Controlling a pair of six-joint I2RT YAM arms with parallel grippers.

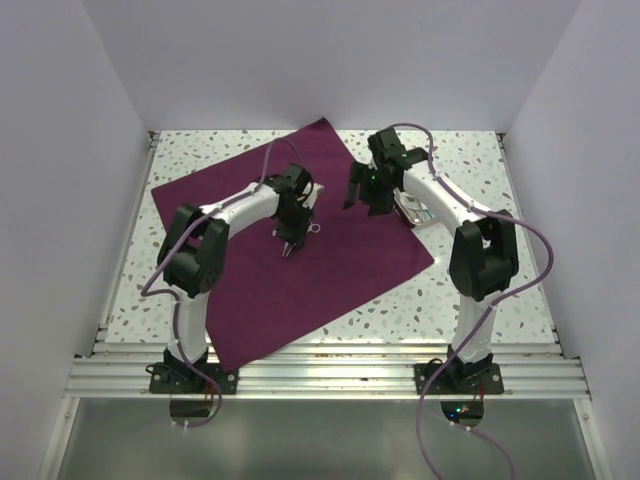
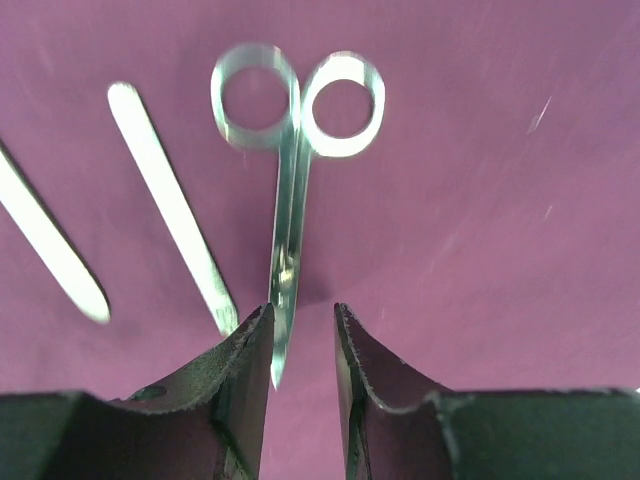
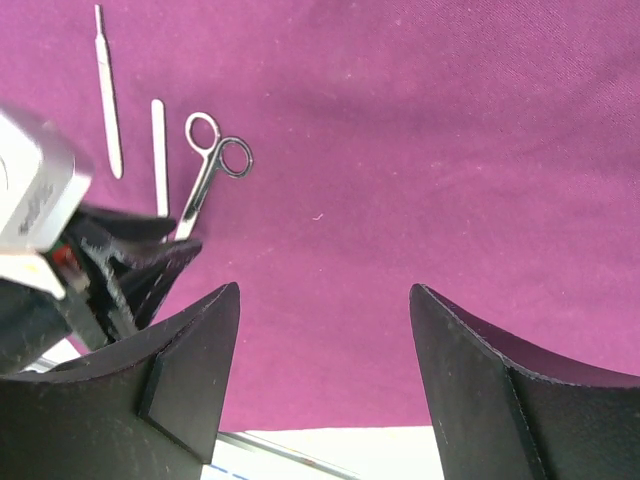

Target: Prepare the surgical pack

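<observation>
- The drape (image 1: 300, 270) lies spread flat across the desk (image 1: 480, 300). It is not folded, so wrapping it into a bundle looks yet to come.
- Right gripper (image 3: 323, 290) hovers over the drape, jaws wide apart and holding nothing.
- Left gripper (image 2: 301, 312) sits low over the drape's middle, jaws narrowly apart around the tip of the scissors (image 2: 288, 200), not clamping it.
- The scissors and two slim tools (image 2: 170, 210) rest on the drape, so laying-out seems partly done.
</observation>
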